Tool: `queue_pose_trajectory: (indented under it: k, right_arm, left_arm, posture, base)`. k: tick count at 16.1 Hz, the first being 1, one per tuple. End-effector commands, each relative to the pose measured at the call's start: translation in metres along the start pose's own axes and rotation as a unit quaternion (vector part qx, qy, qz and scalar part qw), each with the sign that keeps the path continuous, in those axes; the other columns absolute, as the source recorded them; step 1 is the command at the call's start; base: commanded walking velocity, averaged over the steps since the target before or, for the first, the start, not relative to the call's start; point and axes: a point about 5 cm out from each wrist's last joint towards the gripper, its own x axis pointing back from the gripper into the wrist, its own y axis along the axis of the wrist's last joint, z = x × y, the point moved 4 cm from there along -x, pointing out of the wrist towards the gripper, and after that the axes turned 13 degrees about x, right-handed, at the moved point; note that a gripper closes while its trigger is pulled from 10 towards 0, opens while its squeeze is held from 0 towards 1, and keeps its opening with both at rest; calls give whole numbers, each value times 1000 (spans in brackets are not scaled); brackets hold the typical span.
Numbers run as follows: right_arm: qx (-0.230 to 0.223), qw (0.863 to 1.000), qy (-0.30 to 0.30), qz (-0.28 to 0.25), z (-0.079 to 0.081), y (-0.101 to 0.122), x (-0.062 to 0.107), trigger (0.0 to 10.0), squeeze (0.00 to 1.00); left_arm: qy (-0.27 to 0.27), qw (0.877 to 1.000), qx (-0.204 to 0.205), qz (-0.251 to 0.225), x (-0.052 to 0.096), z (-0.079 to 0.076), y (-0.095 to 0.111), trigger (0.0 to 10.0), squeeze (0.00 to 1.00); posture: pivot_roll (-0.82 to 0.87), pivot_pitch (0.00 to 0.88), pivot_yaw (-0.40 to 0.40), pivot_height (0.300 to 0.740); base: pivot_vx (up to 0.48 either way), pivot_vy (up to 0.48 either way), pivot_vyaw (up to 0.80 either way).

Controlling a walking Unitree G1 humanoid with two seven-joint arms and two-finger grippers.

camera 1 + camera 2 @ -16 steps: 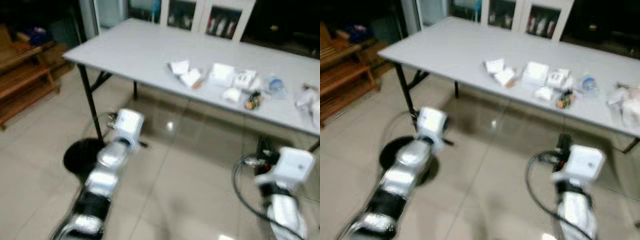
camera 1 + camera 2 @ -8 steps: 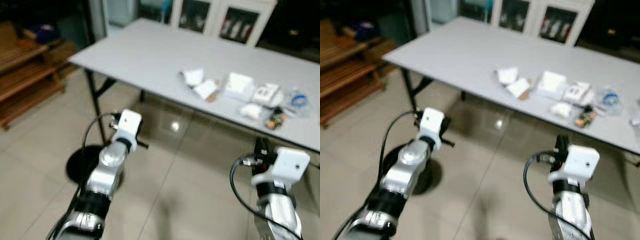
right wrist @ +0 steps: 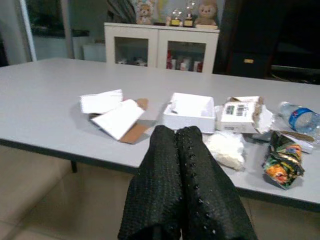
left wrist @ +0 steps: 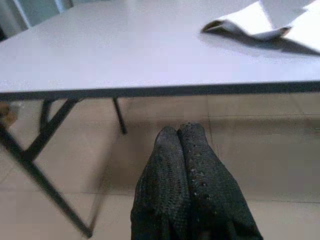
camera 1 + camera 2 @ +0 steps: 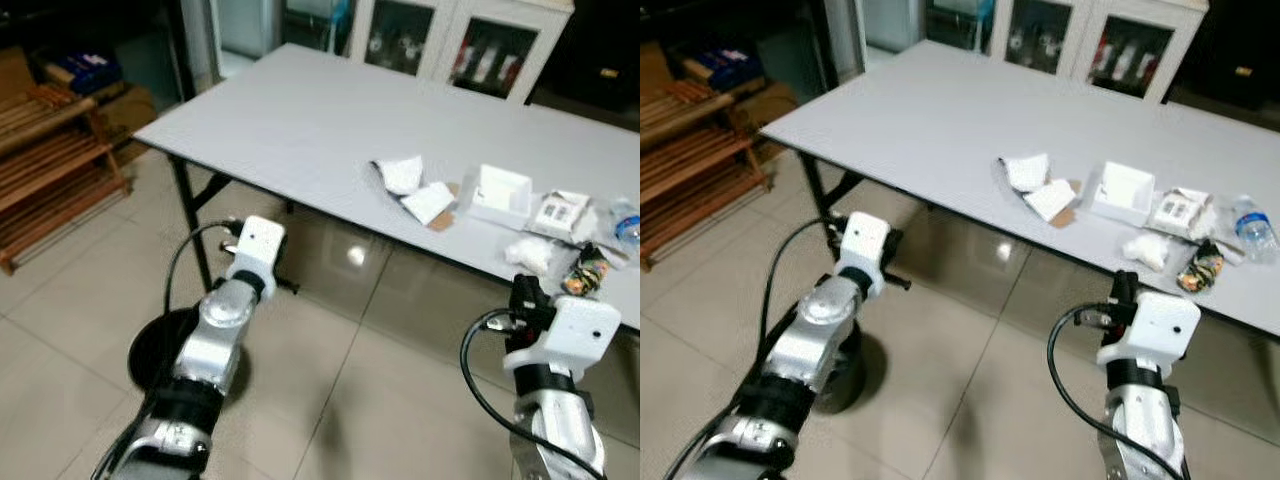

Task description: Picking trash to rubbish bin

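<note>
The grey table [image 5: 940, 120] stands ahead of both grippers. The trash cluster [image 3: 220, 120] lies on its top, directly ahead of and below the right gripper [image 3: 186, 134], fingers pressed together. The left gripper [image 4: 181, 131], likewise closed, is farther off, so the right arm is nearer.

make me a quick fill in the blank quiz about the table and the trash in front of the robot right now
The trash lies on a grey ____.
The open white box sits beside a torn ____ packet with a barcode.
The right gripper has its jaws ____.
The bottle has a ____ label.

Missing words: table; white; shut; blue
</note>
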Motion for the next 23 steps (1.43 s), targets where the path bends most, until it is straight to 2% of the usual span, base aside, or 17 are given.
queue_pose_trajectory:
  k: [1, 5, 23]
  right_arm:
    - [0, 1000, -12, 0, -6, 1, 1, 10000, 0]
    - [-5, 1000, -15, 8, -7, -2, 1, 10000, 0]
    - [-7, 1000, -16, 10, -5, -1, -2, 10000, 0]
  left_arm:
    - [-11, 1000, -1, 2, -2, -7, -1, 10000, 0]
    - [-13, 1000, 0, 2, -3, -8, 0, 10000, 0]
    - [-14, 1000, 3, 6, -5, -9, -1, 10000, 0]
  posture:
    - [115, 54, -57, 740]
    - [112, 53, -54, 740]
    - [115, 50, -51, 740]
  base:
    - [0, 0, -594]
    - [0, 0, -200]
    - [0, 0, -800]
